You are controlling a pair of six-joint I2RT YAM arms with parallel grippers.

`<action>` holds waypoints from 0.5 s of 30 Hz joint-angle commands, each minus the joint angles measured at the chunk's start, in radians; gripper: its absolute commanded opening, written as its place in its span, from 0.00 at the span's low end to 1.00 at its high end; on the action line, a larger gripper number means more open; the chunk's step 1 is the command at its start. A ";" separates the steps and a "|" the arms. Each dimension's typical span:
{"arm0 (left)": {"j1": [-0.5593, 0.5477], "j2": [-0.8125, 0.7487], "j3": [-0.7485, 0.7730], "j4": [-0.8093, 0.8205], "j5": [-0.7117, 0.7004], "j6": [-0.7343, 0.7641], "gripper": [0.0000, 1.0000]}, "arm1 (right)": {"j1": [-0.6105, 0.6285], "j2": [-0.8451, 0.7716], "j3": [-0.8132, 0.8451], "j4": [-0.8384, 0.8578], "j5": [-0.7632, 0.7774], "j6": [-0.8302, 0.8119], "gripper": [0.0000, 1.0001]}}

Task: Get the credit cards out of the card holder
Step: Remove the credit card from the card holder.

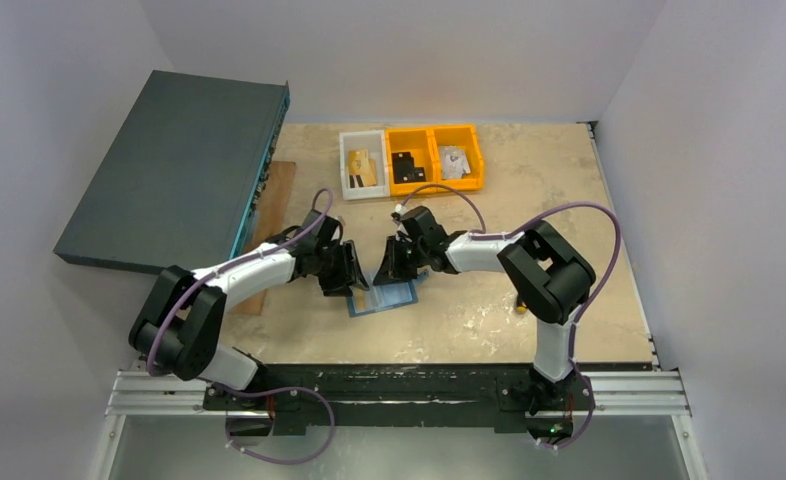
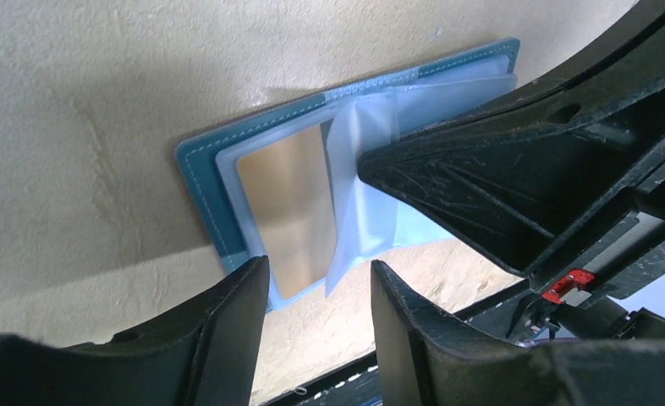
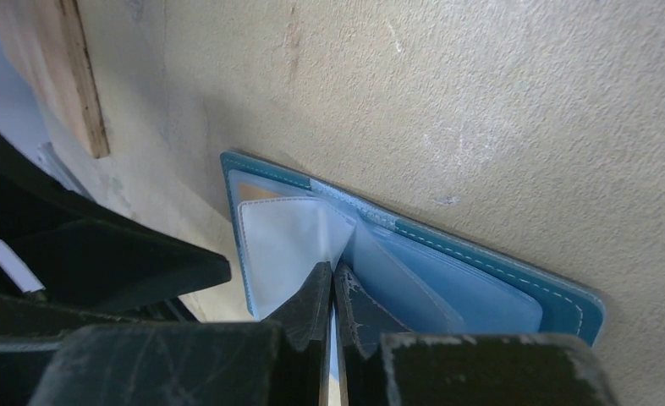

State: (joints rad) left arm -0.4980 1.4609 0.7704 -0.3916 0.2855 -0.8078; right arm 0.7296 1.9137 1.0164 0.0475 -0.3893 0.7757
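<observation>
Tan table (image 1: 529, 200): card holder (image 2: 202, 169) contains gold card (image 2: 291, 203); right pincer (image 3: 330, 279) clenches its sleeve (image 3: 283, 245), left pincer (image 2: 319, 267) released.

The card holder (image 2: 198, 161) is smooth teal leather-look material with pale stitching and frosted translucent plastic sleeves (image 2: 367, 203), the credit card (image 2: 291, 203) has a satin gold sheen, the table (image 2: 75, 101) is rough, matt beige, and the left gripper (image 2: 319, 269) has jaws of scuffed black plastic.

We note: teal-blue card holder (image 1: 384, 300) open, flat on desk (image 1: 509, 310), pale translucent sleeves (image 2: 363, 194) inside, one sleeve raised upright. Gold-tan credit card (image 2: 287, 207) tucked in flat-lying sleeve.
</observation>
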 commanded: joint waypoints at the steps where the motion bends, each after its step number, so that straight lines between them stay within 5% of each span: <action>1: -0.005 0.032 0.009 0.098 0.038 -0.018 0.46 | -0.014 0.058 -0.059 -0.012 -0.063 0.003 0.00; 8: -0.010 0.075 0.008 0.138 0.049 -0.023 0.39 | -0.017 0.073 -0.067 0.001 -0.077 0.005 0.00; 15: -0.018 0.112 0.018 0.146 0.047 -0.019 0.20 | -0.018 0.058 -0.063 -0.004 -0.069 0.006 0.00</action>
State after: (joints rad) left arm -0.5079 1.5593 0.7704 -0.2855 0.3195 -0.8268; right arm 0.6979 1.9331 0.9863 0.1268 -0.4759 0.7971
